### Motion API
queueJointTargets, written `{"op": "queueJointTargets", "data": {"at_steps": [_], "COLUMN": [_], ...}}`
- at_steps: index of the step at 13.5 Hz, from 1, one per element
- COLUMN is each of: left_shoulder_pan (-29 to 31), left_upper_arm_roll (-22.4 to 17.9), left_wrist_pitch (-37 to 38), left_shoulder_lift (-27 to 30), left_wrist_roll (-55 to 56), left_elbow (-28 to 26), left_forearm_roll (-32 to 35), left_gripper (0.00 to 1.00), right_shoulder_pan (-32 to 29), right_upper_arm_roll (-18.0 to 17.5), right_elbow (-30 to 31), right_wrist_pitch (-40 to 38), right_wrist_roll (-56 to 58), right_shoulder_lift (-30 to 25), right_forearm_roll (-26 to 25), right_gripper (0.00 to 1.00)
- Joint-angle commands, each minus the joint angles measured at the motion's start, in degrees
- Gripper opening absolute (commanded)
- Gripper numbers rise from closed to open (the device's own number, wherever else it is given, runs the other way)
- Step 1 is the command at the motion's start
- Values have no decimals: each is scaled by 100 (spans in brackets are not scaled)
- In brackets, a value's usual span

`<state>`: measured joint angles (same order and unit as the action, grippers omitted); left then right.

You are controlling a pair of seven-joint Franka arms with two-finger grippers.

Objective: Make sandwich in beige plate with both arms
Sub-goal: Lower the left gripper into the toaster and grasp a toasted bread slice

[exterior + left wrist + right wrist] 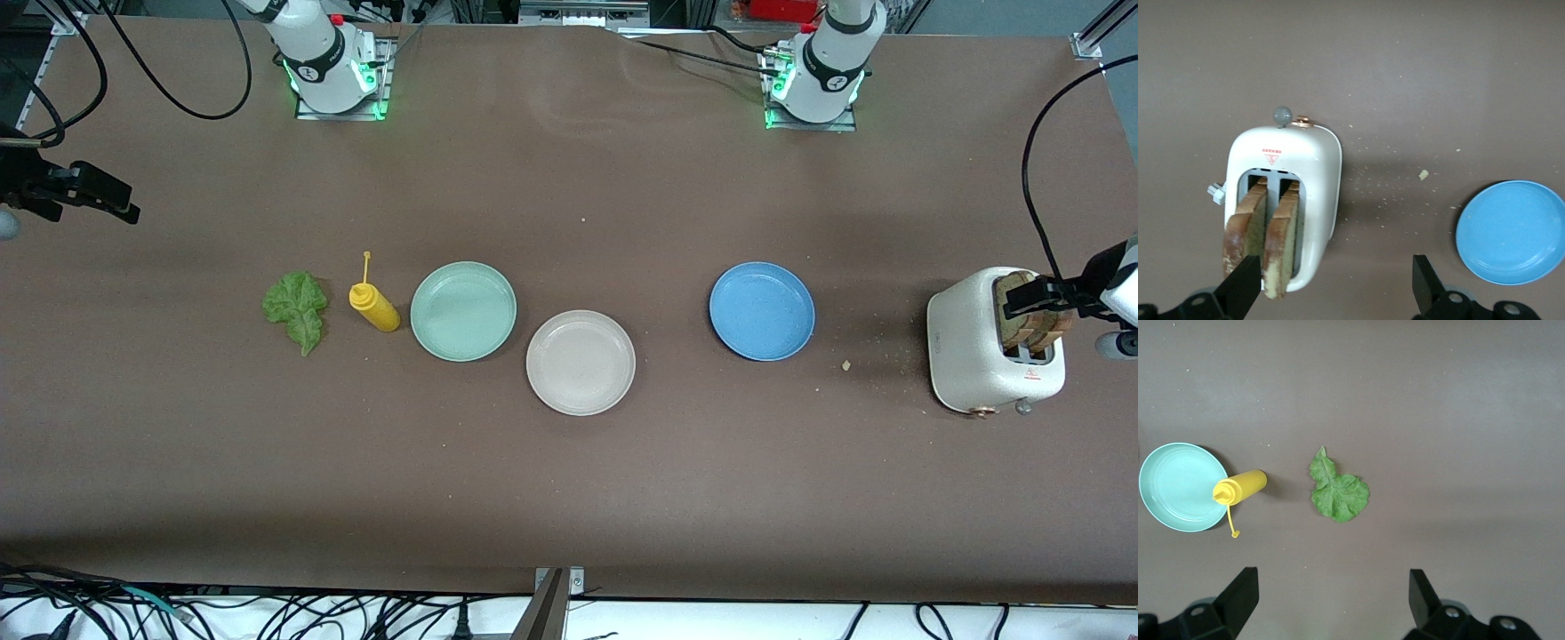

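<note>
We see the beige plate (581,362), smooth, round, raised rim, bare on the matte brown desk (569,462) between mint and blue plates. Ruffled lettuce leaf (298,308) lies flat; crusty bread slices (1265,237) stand in the glossy toaster (987,351). Left pincer (1335,287) gapes wide over the toaster, right pincer (1331,603) wide above the lettuce, both empty.

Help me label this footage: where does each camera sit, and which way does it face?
Front view: high across the table, facing both arm bases, beige plate central.
Left wrist view: looks down past the open left gripper at the toaster with two bread slices.
Right wrist view: looks down past the open right gripper at the lettuce.
Front and left wrist views share the blue plate.
</note>
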<state>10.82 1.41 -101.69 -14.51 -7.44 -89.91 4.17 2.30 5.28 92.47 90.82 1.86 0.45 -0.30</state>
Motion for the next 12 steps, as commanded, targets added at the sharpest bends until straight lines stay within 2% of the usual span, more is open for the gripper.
{"op": "queueJointTargets", "data": {"at_steps": [1, 6, 12], "left_shoulder_pan": [122, 403, 535], "left_upper_arm_roll": [61, 61, 61], "left_wrist_pitch": [-333, -983, -1722], "left_shoulder_lift": [123, 238, 422], "left_wrist_roll": [-249, -732, -768], "left_elbow": [-367, -992, -1756], "left_forearm_roll": [127, 119, 110], "left_gripper": [100, 100, 100], "right_shoulder_pan": [-2, -2, -2], "right_upper_arm_roll": [8, 8, 8], "right_elbow": [-53, -53, -53], "right_wrist_pitch": [-64, -64, -64], "right_wrist_roll": [-63, -63, -63], "right_shoulder_lift": [7, 7, 7], "right_forearm_roll": [38, 38, 38], "right_gripper": [100, 100, 100]}}
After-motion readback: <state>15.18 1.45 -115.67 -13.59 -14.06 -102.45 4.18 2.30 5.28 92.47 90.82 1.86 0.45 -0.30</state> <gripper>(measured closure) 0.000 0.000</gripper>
